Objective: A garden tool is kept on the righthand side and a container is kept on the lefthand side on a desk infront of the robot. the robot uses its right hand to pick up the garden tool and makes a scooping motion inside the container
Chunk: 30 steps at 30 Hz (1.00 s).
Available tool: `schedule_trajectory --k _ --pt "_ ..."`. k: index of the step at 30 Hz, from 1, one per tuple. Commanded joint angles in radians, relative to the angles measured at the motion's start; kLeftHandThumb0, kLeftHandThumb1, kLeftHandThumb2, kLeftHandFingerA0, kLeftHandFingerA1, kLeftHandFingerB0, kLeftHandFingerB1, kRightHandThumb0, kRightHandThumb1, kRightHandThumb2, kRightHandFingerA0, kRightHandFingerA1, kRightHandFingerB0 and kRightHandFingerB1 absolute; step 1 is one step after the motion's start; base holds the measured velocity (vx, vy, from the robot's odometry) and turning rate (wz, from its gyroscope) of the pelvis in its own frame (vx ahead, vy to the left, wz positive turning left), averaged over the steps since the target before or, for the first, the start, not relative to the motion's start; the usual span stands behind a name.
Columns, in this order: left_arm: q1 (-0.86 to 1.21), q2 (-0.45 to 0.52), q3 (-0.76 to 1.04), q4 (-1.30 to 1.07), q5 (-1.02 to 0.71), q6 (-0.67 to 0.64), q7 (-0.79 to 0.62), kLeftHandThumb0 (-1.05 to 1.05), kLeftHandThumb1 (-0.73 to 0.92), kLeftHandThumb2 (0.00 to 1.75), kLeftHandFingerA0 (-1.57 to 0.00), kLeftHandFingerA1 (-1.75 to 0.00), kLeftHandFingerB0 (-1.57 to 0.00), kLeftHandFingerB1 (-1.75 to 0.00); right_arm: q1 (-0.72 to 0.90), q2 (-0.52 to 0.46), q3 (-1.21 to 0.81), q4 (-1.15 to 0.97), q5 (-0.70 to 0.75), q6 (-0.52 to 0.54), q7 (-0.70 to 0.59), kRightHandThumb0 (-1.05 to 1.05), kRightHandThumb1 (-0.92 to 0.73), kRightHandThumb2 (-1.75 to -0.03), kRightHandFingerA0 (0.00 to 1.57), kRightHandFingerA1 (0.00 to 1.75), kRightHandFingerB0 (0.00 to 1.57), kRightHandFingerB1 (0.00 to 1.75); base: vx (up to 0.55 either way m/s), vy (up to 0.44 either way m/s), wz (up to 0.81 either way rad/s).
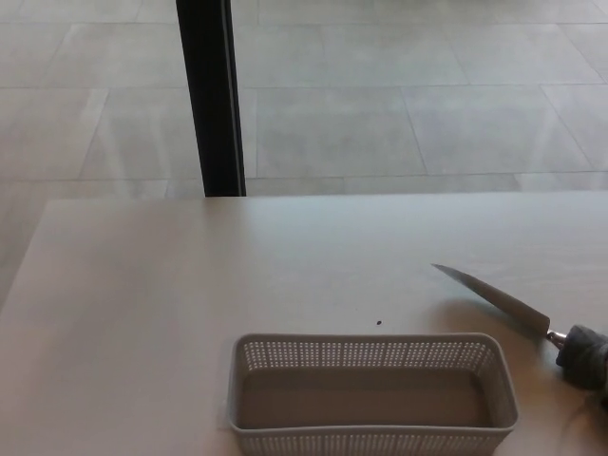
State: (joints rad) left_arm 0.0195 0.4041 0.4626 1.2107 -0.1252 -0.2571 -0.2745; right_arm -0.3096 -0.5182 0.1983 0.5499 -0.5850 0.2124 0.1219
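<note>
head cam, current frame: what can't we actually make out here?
- Right hand: partly out of the head view; only dark fingers at the tool's handle show, cut by the right edge, so the grip can't be judged.
- Left hand: not in view.
- Tool blade: thin, edge-on; scoop shape unclear, and whether it touches the desk.
- Container: near wall cut by the bottom edge.
- Dark speck on the desk: too small to identify.
</note>
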Motion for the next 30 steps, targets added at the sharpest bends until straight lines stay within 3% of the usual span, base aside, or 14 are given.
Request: schedule_trajectory --k 1,2,3,7,8,9,10,13,14,16,18,19,25,30 --pt "0.020 -0.001 0.027 0.013 -0.052 -0.033 -0.013 -1.05 -0.04 1.20 -1.00 -1.39 -0.76 -1.31 0.037 0.017 0.024 0.027 0.028 0.049 0.063 -0.85 -0.60 -0.83 0.00 0.00 0.03 0.13 0.00 0.000 0.00" --pt "0.023 0.005 0.022 0.019 -0.043 -0.028 -0.005 -1.05 -0.05 1.22 -0.90 -1.40 -0.72 -1.33 0.042 0.017 0.029 0.025 0.021 0.047 0.047 -0.96 -0.66 -1.02 0.00 0.19 0.00 0.07 0.00 0.000 0.00" --pt "0.024 0.007 0.020 0.029 -0.039 -0.028 0.002 -1.04 -0.02 1.21 -0.91 -1.37 -0.73 -1.31 0.048 0.015 0.035 0.023 0.011 0.047 0.034 -1.03 -0.70 -1.03 0.00 0.18 0.10 0.02 0.00 0.000 0.00" --pt "0.023 0.011 0.020 0.047 -0.040 -0.021 -0.003 -1.05 -0.03 1.17 -0.88 -1.36 -0.72 -1.27 0.053 0.007 0.052 0.014 -0.006 0.066 0.029 -1.05 -0.70 -1.08 0.00 0.24 0.00 0.00 0.00 0.000 0.00" --pt "0.024 0.012 0.015 0.043 -0.037 -0.017 -0.004 -1.05 0.03 1.22 -0.83 -1.37 -0.68 -1.29 0.058 0.001 0.047 0.006 -0.003 0.065 0.022 -1.03 -0.82 -0.65 0.00 0.00 0.00 0.00 0.00 0.000 0.00" --pt "0.023 0.013 0.008 0.044 -0.030 -0.017 0.004 -1.04 0.04 1.21 -0.86 -1.35 -0.69 -1.28 0.058 -0.005 0.041 0.005 0.005 0.059 0.024 -1.04 -0.67 -0.90 0.00 0.00 0.00 0.00 0.00 0.000 0.00" --pt "0.024 0.013 0.006 0.043 -0.028 -0.021 0.005 -1.05 -0.06 1.16 -0.81 -1.33 -0.67 -1.28 0.057 -0.010 0.041 0.001 0.006 0.061 0.030 -1.05 -0.80 -0.64 0.00 0.00 0.00 0.00 0.00 0.000 0.00" --pt "0.027 0.011 0.001 0.038 -0.029 -0.027 0.007 -1.05 0.01 1.19 -0.83 -1.33 -0.69 -1.26 0.068 -0.050 0.036 -0.043 0.022 0.062 0.088 -1.05 -0.79 -0.65 0.00 0.00 0.00 0.00 0.00 0.000 0.00" --pt "0.028 0.012 0.000 0.039 -0.030 -0.027 -0.003 -1.03 -0.04 1.15 -0.87 -1.35 -0.72 -1.28 0.084 -0.088 0.023 -0.065 0.037 0.032 0.107 -0.99 -0.72 -0.74 0.00 0.00 0.00 0.00 0.00 0.000 0.00" --pt "0.031 0.015 0.002 0.033 -0.034 -0.022 -0.002 -1.02 -0.05 1.18 -0.83 -1.39 -0.71 -1.28 0.115 -0.111 -0.001 -0.098 0.063 0.015 0.119 -1.05 -0.72 -0.63 0.00 0.00 0.00 0.00 0.00 0.000 0.00" --pt "0.030 0.019 -0.002 0.041 -0.030 -0.023 0.000 -1.05 0.05 1.22 -0.87 -1.34 -0.74 -1.25 0.169 -0.149 -0.038 -0.162 0.090 0.008 0.144 -1.00 -0.61 -0.77 0.00 0.00 0.00 0.00 0.00 0.000 0.00" --pt "0.028 0.020 -0.001 0.044 -0.032 -0.019 0.000 -0.99 -0.03 1.16 -0.90 -1.32 -0.74 -1.21 0.196 -0.167 -0.057 -0.187 0.105 -0.001 0.155 -0.99 -0.60 -0.77 0.00 0.00 0.00 0.00 0.00 0.000 0.00" --pt "0.025 0.028 -0.012 0.043 -0.025 -0.017 0.002 -1.05 -0.01 1.19 -0.82 -1.33 -0.72 -1.23 0.370 -0.285 -0.185 -0.346 0.201 -0.052 0.263 -0.98 -0.55 -0.75 0.00 0.00 0.00 0.00 0.00 0.000 0.00" --pt "0.025 0.030 -0.011 0.044 -0.031 -0.019 -0.002 -1.05 -0.06 1.16 -0.87 -1.31 -0.70 -1.24 0.545 -0.363 -0.330 -0.436 0.314 -0.129 0.368 -0.98 -0.52 -0.73 0.00 0.00 0.00 0.00 0.00 0.000 0.00"
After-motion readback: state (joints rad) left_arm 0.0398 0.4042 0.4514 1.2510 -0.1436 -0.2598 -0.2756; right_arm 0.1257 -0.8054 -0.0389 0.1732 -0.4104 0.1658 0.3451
